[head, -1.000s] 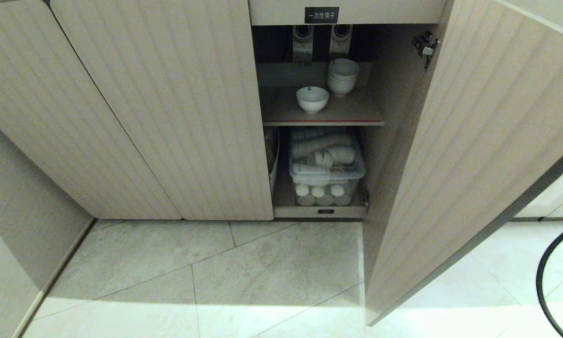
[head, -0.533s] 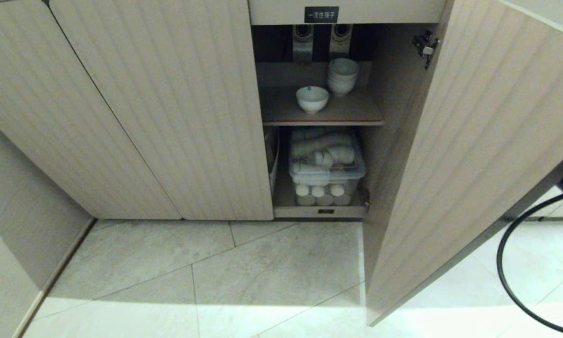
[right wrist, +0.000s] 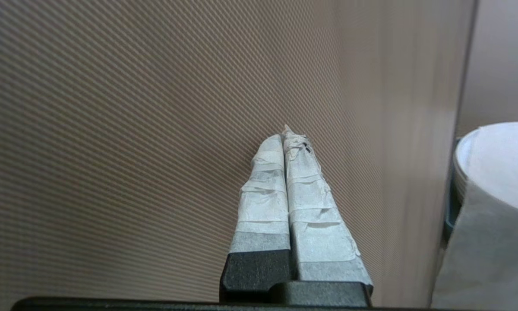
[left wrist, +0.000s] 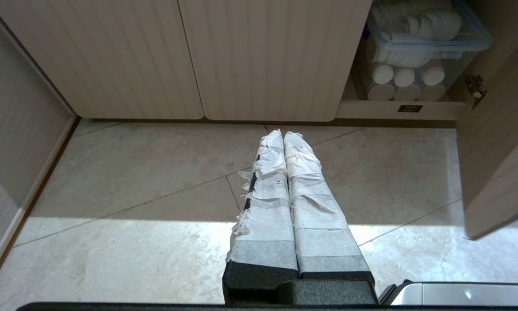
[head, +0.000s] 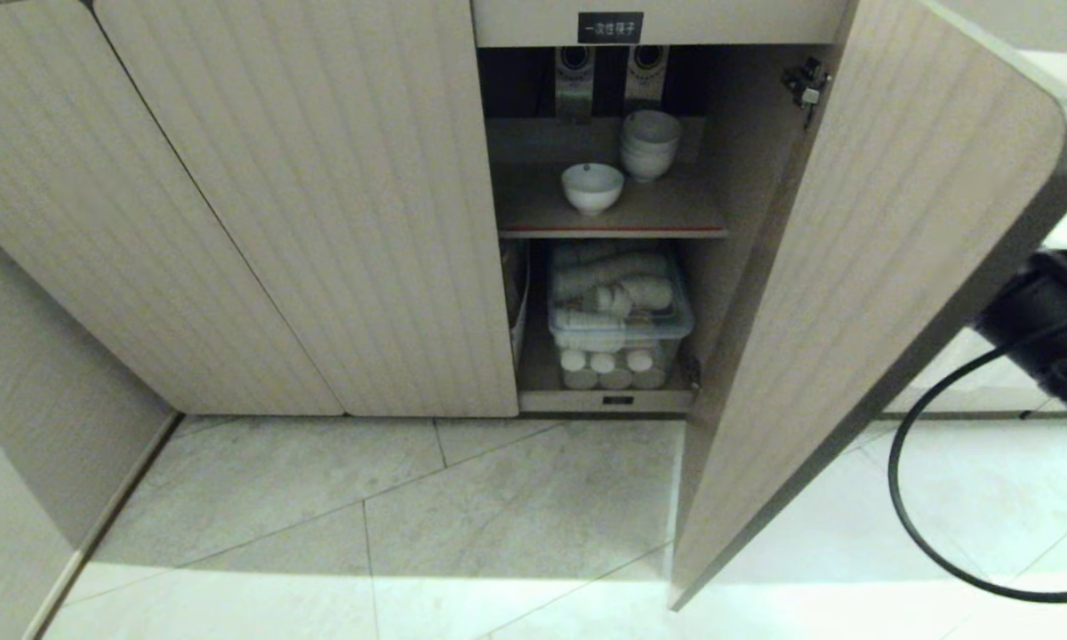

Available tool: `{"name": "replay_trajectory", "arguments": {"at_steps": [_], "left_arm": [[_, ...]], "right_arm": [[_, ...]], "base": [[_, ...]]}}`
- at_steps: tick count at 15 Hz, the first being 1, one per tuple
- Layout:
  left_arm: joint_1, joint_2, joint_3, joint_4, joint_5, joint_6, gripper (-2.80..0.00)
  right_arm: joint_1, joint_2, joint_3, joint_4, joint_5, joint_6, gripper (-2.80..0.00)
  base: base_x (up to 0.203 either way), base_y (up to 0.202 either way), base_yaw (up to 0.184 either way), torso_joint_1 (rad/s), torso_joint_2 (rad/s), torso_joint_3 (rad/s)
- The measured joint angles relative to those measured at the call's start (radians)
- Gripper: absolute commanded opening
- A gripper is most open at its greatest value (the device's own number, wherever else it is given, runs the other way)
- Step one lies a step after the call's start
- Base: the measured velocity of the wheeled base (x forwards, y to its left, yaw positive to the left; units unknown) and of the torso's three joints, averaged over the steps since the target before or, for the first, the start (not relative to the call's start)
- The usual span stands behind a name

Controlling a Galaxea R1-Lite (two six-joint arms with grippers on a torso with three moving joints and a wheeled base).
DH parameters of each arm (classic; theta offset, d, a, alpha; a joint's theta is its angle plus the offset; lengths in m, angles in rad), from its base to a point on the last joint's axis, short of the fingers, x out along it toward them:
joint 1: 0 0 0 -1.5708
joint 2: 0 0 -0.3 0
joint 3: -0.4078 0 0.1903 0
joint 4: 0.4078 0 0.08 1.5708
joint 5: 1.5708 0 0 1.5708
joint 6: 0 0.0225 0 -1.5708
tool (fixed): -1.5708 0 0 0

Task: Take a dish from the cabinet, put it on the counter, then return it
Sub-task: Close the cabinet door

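The dish (head: pixel 592 187), a single white bowl, stands upright on the upper shelf of the cabinet (head: pixel 320 222). The cabinet's right door (head: pixel 862 293) hangs open. My right arm (head: pixel 1042 307) shows dark behind that door's outer edge. In the right wrist view, my right gripper (right wrist: pixel 285 136) is shut and empty, its tips at the door's ribbed face (right wrist: pixel 134 108); whether they touch it I cannot tell. My left gripper (left wrist: pixel 283 137) is parked shut and empty above the floor in front of the closed doors. The counter is out of view.
A stack of like white bowls (head: pixel 649 145) stands behind the dish to the right. Under the shelf sits a clear lidded box (head: pixel 618 307) of white ware. A black cable (head: pixel 907 498) loops over the tiled floor (head: pixel 462 507). A white round object (right wrist: pixel 496 160) shows beside the right gripper.
The open door has swung a little toward the cabinet opening. My right arm and its cable have come further into the head view at the right edge, behind the door.
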Motion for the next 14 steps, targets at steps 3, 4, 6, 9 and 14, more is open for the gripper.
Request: {"name": "replay_trajectory", "arguments": {"at_steps": [3, 4, 6, 9, 14], "left_arm": [[0.000, 0.000, 0.000, 0.000, 0.001, 0.000, -2.80], [0.000, 0.000, 0.000, 0.000, 0.000, 0.000, -2.80], [0.000, 0.000, 0.000, 0.000, 0.000, 0.000, -2.80], [0.000, 0.000, 0.000, 0.000, 0.001, 0.000, -2.80], [0.000, 0.000, 0.000, 0.000, 0.000, 0.000, -2.80]], "right_arm": [[0.041, 0.047, -0.046, -0.001, -0.001, -0.015, -2.80], [0.051, 0.066, -0.065, 0.000, -0.001, -0.016, -2.80], [0.062, 0.104, -0.108, 0.000, -0.016, -0.016, -2.80], [0.073, 0.170, -0.187, 0.000, -0.040, -0.016, -2.80], [0.091, 0.275, -0.318, 0.005, -0.043, -0.014, -2.80]], "base": [[0.000, 0.000, 0.000, 0.000, 0.00, 0.000], [0.000, 0.000, 0.000, 0.000, 0.00, 0.000], [0.000, 0.000, 0.000, 0.000, 0.00, 0.000], [0.000, 0.000, 0.000, 0.000, 0.00, 0.000], [0.000, 0.000, 0.000, 0.000, 0.00, 0.000]]}}
